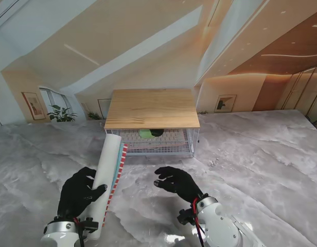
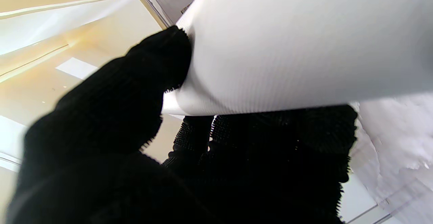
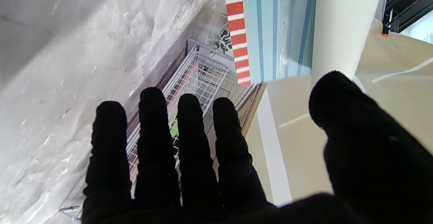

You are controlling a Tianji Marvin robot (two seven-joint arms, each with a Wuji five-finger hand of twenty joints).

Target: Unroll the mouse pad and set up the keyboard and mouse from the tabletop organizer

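Observation:
My black-gloved left hand (image 1: 78, 193) is shut on the rolled mouse pad (image 1: 108, 170), a white roll with a loose flap striped red, white and blue along its right side. The roll (image 2: 297, 48) fills the left wrist view, with thumb and fingers wrapped round it. It is held lifted and tilted, its far end toward the organizer (image 1: 151, 108). My right hand (image 1: 176, 182) hovers open to the right of the roll, fingers spread, holding nothing. In the right wrist view the striped flap (image 3: 270, 31) hangs beyond my right hand (image 3: 189, 156). A keyboard (image 1: 171, 136) and a green and black mouse (image 1: 150, 133) lie in the organizer's wire drawer.
The organizer has a wooden top and a white wire basket (image 1: 189, 146) under it, standing at the middle back of the grey marble table (image 1: 251, 164). Bare marble stretches to both sides and in front of it.

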